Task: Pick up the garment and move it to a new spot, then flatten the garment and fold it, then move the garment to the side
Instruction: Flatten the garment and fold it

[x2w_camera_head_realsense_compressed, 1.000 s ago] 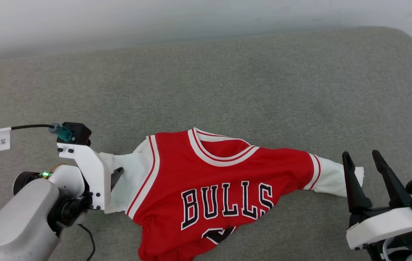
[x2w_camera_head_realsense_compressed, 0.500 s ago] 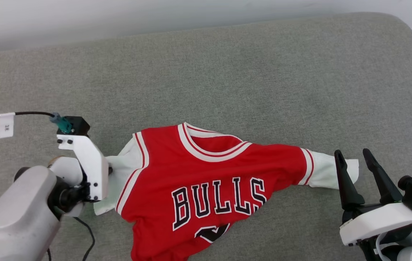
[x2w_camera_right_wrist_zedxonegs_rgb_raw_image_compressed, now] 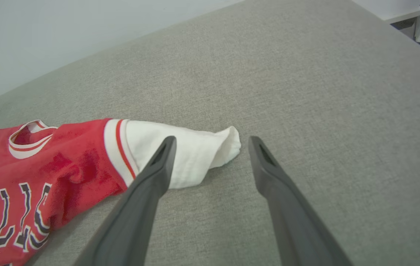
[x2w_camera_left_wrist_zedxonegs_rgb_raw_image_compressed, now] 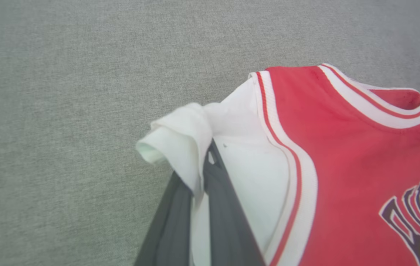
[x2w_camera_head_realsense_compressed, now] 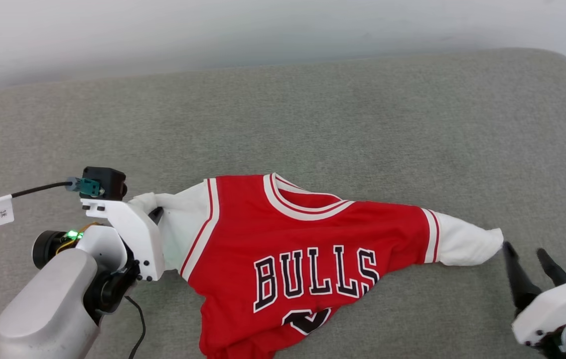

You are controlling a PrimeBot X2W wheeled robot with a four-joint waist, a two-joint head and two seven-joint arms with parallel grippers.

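Left gripper [x2w_camera_left_wrist_zedxonegs_rgb_raw_image_compressed: 202, 173], open a second ago, is now pinching jersey [x2w_camera_head_realsense_compressed: 313, 234] by its sleeve [x2w_camera_left_wrist_zedxonegs_rgb_raw_image_compressed: 180, 136]; right gripper [x2w_camera_right_wrist_zedxonegs_rgb_raw_image_compressed: 212, 140] is hanging wide open, empty. Lift looks next.

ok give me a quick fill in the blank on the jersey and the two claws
1. The left claw is shut on a ____ sleeve of the garment.
2. The right claw is ____, holding nothing.
3. The black lettering on the red chest reads ____.
4. The garment lies on a ____ fabric surface.

Missing words: white; open; BULLS; grey
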